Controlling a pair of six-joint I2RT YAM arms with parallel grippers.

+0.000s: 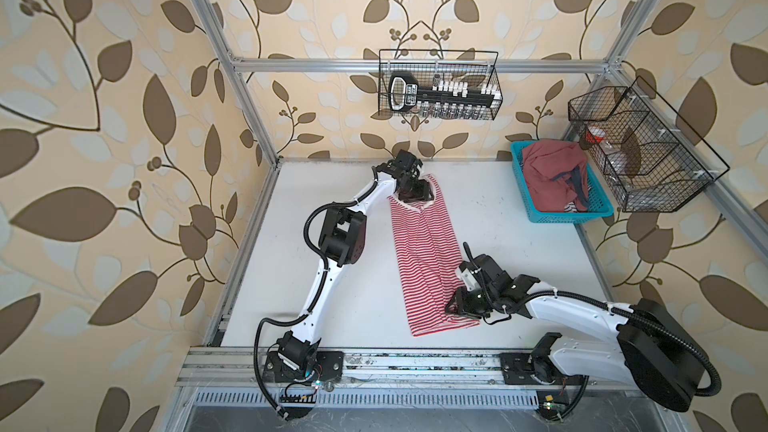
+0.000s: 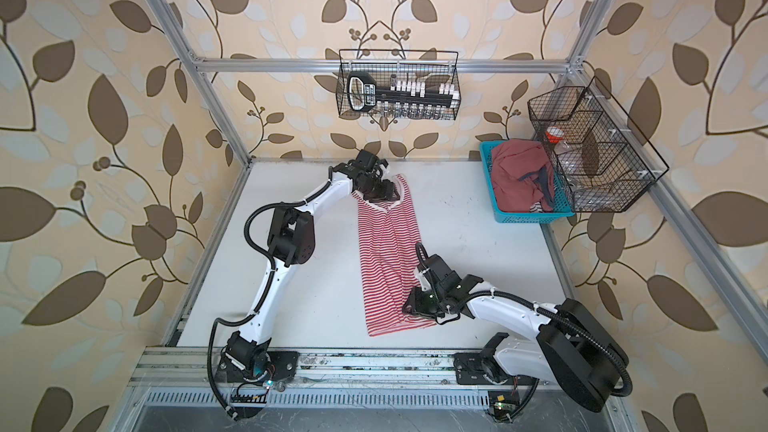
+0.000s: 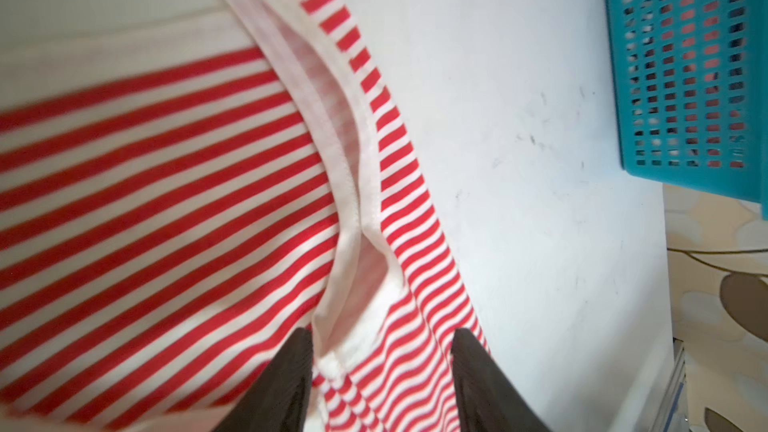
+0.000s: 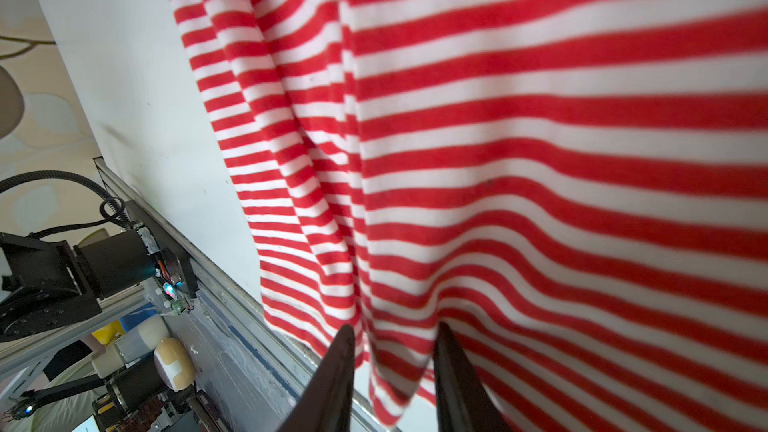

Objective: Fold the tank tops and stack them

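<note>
A red-and-white striped tank top (image 1: 424,251) lies lengthwise in the middle of a white table (image 1: 340,292), narrow, apparently with its sides folded in. The left gripper (image 3: 382,334) sits at the neckline end, jaws parted, with a shoulder strap lying loose between them. The right gripper (image 4: 395,330) is at the hem end, its jaws partly closed around bunched cloth; whether it grips cannot be told. A dusty red tank top (image 1: 548,176) sits crumpled in a teal basket (image 1: 536,211) at the far right corner. The risk is that a finger snags the soft knit while lifting away and drags the fold open or askew.
</note>
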